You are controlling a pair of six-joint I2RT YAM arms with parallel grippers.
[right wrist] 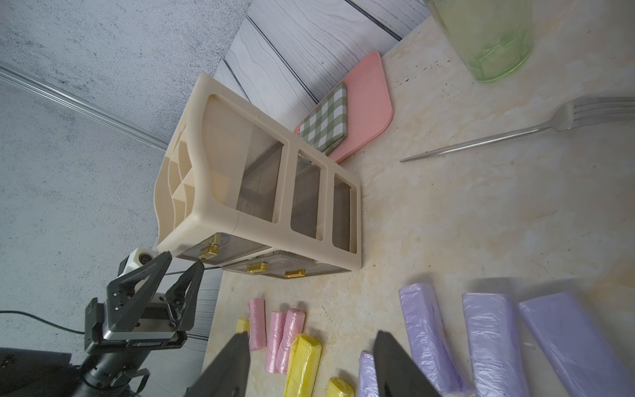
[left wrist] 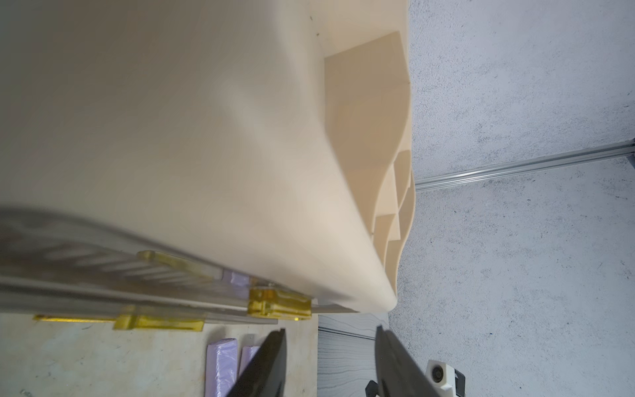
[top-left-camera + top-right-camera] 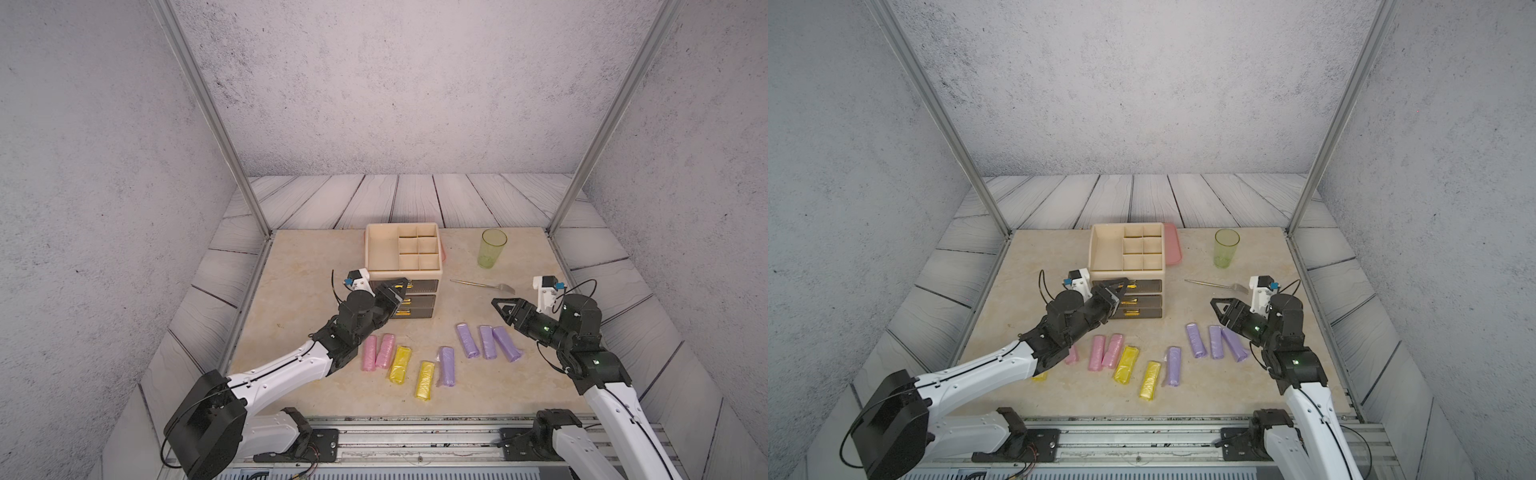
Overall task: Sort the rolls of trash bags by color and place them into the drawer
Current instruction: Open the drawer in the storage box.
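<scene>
The rolls of trash bags lie on the table near its front. Two pink rolls lie beside two yellow rolls, with one purple roll in the middle and three purple rolls to the right. Left of those, another pink roll and a yellow roll peek out from under my left arm. The beige drawer unit has three smoky drawers with gold handles; the top drawer looks closed. My left gripper is open just in front of the top handle, holding nothing. My right gripper hovers open above the purple group.
A green translucent cup stands at the back right, with a metal fork in front of it. Behind the unit lies a pink board with a checkered cloth. Aluminium posts rise at the back corners.
</scene>
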